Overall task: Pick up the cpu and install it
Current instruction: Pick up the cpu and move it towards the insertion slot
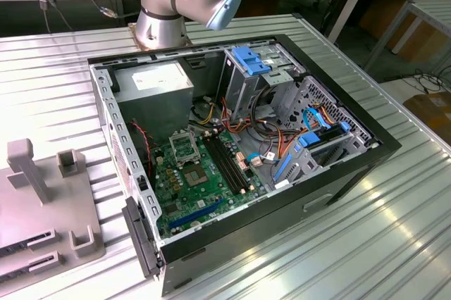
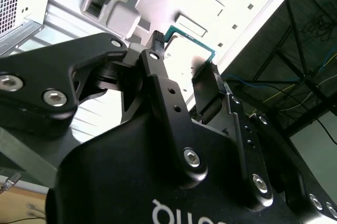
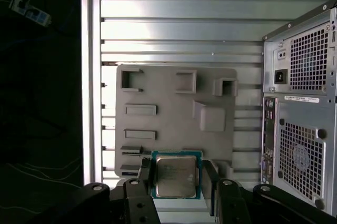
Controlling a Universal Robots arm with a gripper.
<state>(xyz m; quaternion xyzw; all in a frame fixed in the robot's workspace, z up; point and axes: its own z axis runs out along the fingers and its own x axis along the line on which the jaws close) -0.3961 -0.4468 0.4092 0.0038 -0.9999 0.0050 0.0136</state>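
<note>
I have the gripper (image 3: 177, 181) over the grey fixture plate (image 3: 174, 98), its jaws pinching the cpu (image 3: 175, 174) by two opposite edges, lifted clear, I judge. Pickup looks done. The socket (image 1: 184, 146) in the computer case (image 1: 338, 173) beside the plate looks unfilled, so installing remains.

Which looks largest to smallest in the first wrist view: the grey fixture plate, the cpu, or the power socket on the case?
1. grey fixture plate
2. cpu, held in the gripper, so nearness to the camera inflates it
3. power socket
</note>
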